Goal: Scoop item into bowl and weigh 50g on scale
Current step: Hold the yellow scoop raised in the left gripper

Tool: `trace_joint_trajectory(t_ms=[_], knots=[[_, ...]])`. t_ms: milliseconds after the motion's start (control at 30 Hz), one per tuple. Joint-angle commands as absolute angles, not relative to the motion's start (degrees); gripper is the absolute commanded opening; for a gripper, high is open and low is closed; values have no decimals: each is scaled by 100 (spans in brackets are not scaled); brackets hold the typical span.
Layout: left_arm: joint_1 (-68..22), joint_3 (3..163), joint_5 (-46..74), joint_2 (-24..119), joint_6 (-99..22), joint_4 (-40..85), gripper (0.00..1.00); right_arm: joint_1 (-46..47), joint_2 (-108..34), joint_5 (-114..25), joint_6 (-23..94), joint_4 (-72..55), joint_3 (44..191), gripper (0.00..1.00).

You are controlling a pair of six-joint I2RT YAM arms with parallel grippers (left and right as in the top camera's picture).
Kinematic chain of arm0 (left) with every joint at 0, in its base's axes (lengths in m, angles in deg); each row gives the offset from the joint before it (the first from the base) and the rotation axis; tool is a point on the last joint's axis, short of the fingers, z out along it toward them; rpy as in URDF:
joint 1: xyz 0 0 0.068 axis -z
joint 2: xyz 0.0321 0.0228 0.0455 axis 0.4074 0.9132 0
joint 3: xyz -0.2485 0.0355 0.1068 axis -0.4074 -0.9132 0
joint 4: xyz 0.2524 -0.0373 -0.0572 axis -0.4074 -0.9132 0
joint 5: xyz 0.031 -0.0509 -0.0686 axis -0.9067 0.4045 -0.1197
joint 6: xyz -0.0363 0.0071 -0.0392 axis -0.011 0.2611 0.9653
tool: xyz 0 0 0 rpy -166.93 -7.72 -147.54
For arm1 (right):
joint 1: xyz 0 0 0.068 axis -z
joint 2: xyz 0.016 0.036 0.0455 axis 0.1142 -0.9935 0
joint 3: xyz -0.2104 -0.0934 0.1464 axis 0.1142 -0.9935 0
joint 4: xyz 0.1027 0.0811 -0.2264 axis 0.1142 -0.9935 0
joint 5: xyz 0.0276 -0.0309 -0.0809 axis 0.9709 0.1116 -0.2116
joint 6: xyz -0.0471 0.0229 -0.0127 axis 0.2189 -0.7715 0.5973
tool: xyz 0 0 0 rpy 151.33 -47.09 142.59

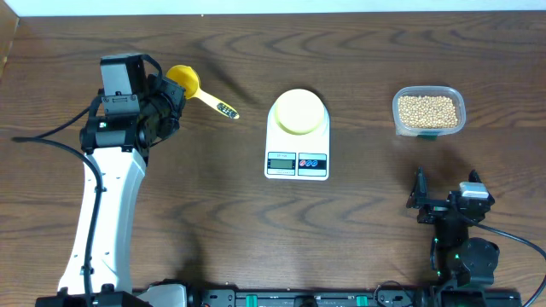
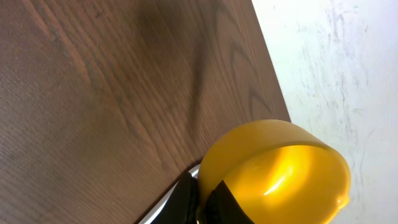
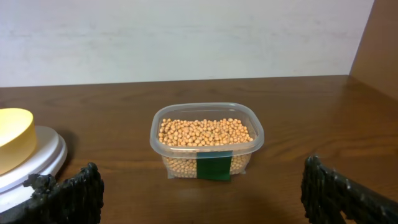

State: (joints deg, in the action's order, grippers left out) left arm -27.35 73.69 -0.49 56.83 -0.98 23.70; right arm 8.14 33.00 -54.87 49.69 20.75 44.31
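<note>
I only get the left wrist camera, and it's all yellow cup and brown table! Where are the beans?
Observer: The beans are in a clear tub at the far right, past the scale.
Operator: What's on the scale?
Observer: A pale bowl, and it looks empty.
Operator: Is the other claw busy?
Observer: The right claw is open, facing the tub, holding nothing.
</note>
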Motion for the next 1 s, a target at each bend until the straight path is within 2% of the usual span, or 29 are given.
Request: trace_joint_trajectory(t_ms=[0,967], knots=[[-2744,7340,-47,5744,-50,2379,8,830,3326,-5474,5032,2053,4422,99],[-2744,7340,-47,5744,71,2335,8,830,3326,-5474,5032,2053,4422,99]])
